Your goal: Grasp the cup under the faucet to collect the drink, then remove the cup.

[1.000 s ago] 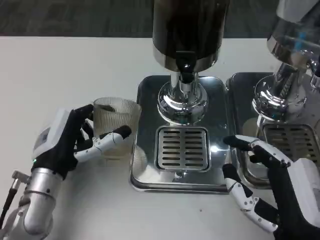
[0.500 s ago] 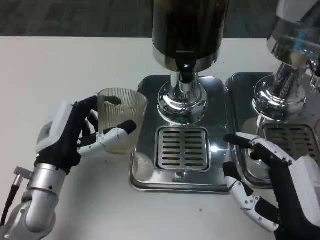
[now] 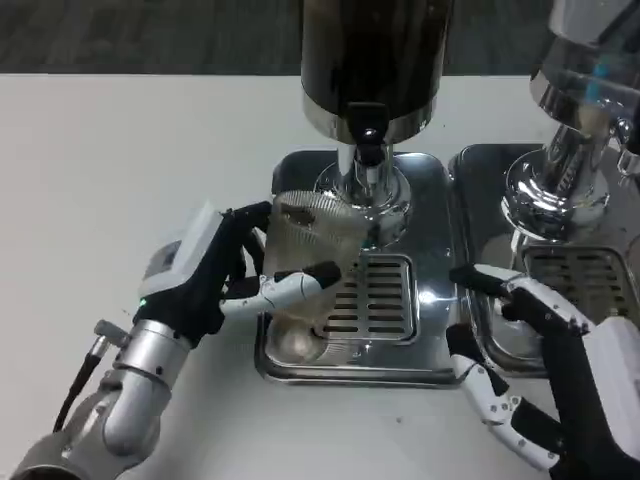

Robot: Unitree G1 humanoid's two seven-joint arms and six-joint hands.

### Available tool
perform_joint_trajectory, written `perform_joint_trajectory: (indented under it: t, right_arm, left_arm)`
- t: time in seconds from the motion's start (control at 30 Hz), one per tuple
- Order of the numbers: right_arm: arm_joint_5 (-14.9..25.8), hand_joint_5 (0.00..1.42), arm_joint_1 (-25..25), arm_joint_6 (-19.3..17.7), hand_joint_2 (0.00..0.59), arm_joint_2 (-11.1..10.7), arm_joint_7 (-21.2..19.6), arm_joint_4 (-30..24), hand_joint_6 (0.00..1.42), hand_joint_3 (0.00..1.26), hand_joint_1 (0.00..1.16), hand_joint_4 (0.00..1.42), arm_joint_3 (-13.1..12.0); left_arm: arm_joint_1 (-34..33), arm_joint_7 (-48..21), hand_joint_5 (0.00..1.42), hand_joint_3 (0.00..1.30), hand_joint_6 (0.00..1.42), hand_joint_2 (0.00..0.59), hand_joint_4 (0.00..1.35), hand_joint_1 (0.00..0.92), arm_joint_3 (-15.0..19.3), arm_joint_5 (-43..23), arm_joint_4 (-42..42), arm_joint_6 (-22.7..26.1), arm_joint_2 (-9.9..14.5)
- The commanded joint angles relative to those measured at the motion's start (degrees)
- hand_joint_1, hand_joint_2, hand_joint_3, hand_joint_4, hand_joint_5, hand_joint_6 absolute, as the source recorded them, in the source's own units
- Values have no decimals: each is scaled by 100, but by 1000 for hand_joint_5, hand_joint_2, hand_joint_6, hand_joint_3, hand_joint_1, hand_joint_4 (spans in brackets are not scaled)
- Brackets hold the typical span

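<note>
The left robot hand (image 3: 215, 275) grips the ribbed clear cup (image 3: 308, 255), fingers wrapped round its side. The cup sits tilted, its long axis near upright, over the left edge of the drip tray (image 3: 430, 345) — the faucet (image 3: 366, 140) lies up and to the right of its mouth. The right robot hand (image 3: 545, 375) waits spread and empty beside the tray, farther from the cup.

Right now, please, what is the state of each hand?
Left hand: holding the ribbed clear cup over the drip tray.
Right hand: open, fingers apart, holding nothing.
</note>
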Motion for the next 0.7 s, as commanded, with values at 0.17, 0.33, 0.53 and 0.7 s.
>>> perform_joint_trajectory:
  t: [0.17,0.33,0.53,0.7]
  right_arm:
    - [-17,366,130,38,413,53,-9,-169,469,405,430,376,-45]
    - [-65,366,136,83,412,133,-11,-250,469,405,429,376,1]
    - [-103,369,187,139,412,193,-8,-365,469,405,428,376,20]
    - [-165,371,242,174,412,258,2,-445,469,405,427,376,39]
  left_arm:
    - [-368,37,902,511,1150,210,637,256,-142,62,155,134,-193]
    - [-511,32,886,498,1129,210,625,255,-234,85,232,185,-291]
    - [-656,31,874,497,1098,210,620,255,-354,126,357,310,-391]
    - [-737,55,858,496,1075,213,620,248,-408,173,433,402,-479]
